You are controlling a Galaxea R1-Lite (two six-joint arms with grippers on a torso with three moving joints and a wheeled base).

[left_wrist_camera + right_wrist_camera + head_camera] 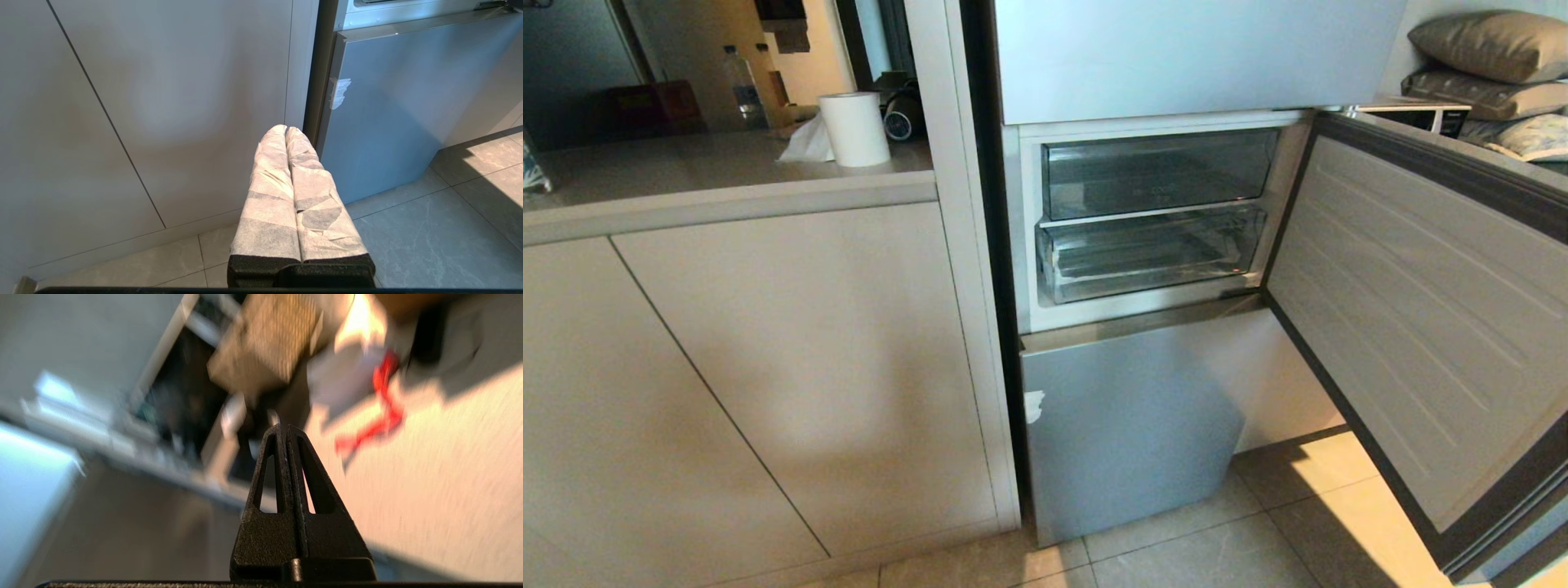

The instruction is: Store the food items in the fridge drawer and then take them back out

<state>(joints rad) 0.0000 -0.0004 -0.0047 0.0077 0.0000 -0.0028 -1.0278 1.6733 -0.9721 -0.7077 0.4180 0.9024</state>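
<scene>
Right gripper (286,428) clenched on nothing, left gripper (286,130) likewise by the cabinet; fridge door (1413,318) open, clear drawer (1147,253) pushed in under the upper bin, food unseen, so probably fetching it, then pulling the drawer out.

Home kitchen: fridge (1143,204), counter (727,196), cabinets (768,367).

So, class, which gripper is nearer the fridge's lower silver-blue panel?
Left. The left gripper points at the lower panel, near its edge, not touching; the right gripper faces elsewhere, panel unseen there.
</scene>
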